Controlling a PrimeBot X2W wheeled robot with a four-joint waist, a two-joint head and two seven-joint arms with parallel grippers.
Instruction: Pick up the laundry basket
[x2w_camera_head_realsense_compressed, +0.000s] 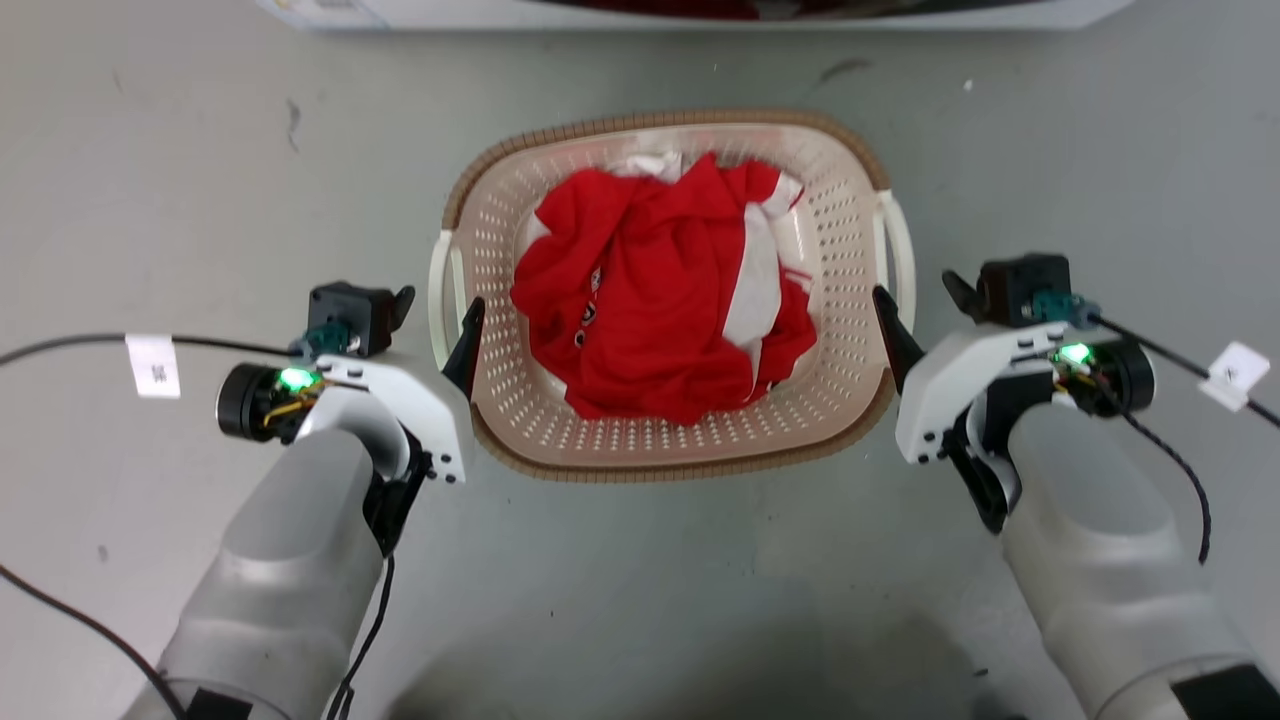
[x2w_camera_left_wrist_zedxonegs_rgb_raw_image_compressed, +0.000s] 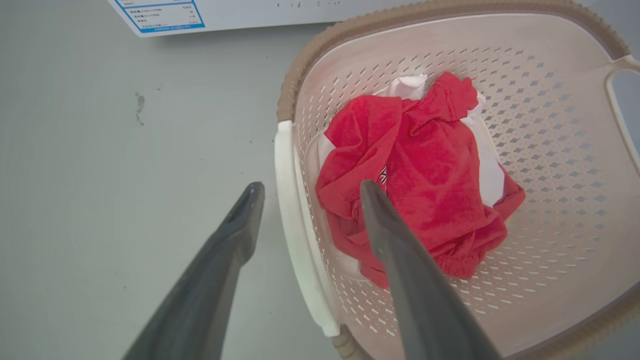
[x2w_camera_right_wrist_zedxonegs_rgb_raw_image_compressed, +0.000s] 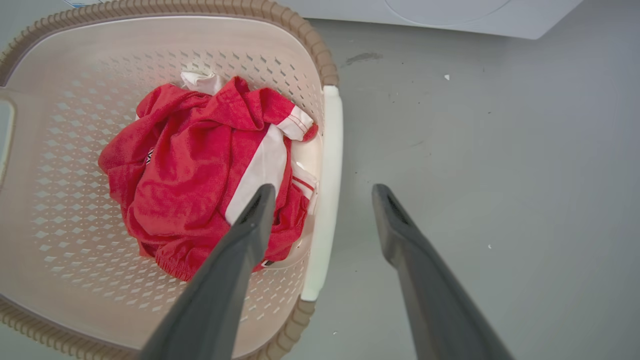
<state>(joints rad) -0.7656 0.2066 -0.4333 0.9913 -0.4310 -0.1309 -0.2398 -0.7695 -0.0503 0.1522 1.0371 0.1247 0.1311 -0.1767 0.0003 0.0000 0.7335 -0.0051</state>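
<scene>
2 pale forearms (x2w_camera_head_realsense_compressed: 290, 560) rise from the lower corners of the head view, each ending in a white wrist with a green light, and a black cable (x2w_camera_head_realsense_compressed: 60, 343) with a white tag (x2w_camera_head_realsense_compressed: 155, 365) trails off toward the frame edge on each side. The left gripper (x2w_camera_left_wrist_zedxonegs_rgb_raw_image_compressed: 310, 187) sits at middle left of the head view, spread wide open. In the left wrist view, 1 dark finger (x2w_camera_left_wrist_zedxonegs_rgb_raw_image_compressed: 225, 250) lies over the grey floor (x2w_camera_left_wrist_zedxonegs_rgb_raw_image_compressed: 100, 200) and the other over the inside of the laundry basket (x2w_camera_head_realsense_compressed: 850, 300). The white left handle (x2w_camera_left_wrist_zedxonegs_rgb_raw_image_compressed: 295, 215) runs between them, with a gap on each side. The right gripper (x2w_camera_right_wrist_zedxonegs_rgb_raw_image_compressed: 322, 190), at middle right of the head view, is open the same way. Its 2 fingers straddle the white right handle (x2w_camera_right_wrist_zedxonegs_rgb_raw_image_compressed: 332, 140) without touching it. Whether either pair of tips reaches below its handle cannot be told. The laundry basket stands on the floor at the centre of the head view, between the 2 grippers, its brown rim broken by the white handle on each side. A crumpled heap of red and white clothes (x2w_camera_head_realsense_compressed: 660, 300) fills its middle. Beyond it, along the top edge, runs the base of a white appliance (x2w_camera_head_realsense_compressed: 700, 12), which carries a blue-bordered label (x2w_camera_left_wrist_zedxonegs_rgb_raw_image_compressed: 162, 12) at the upper left of the left wrist view.
</scene>
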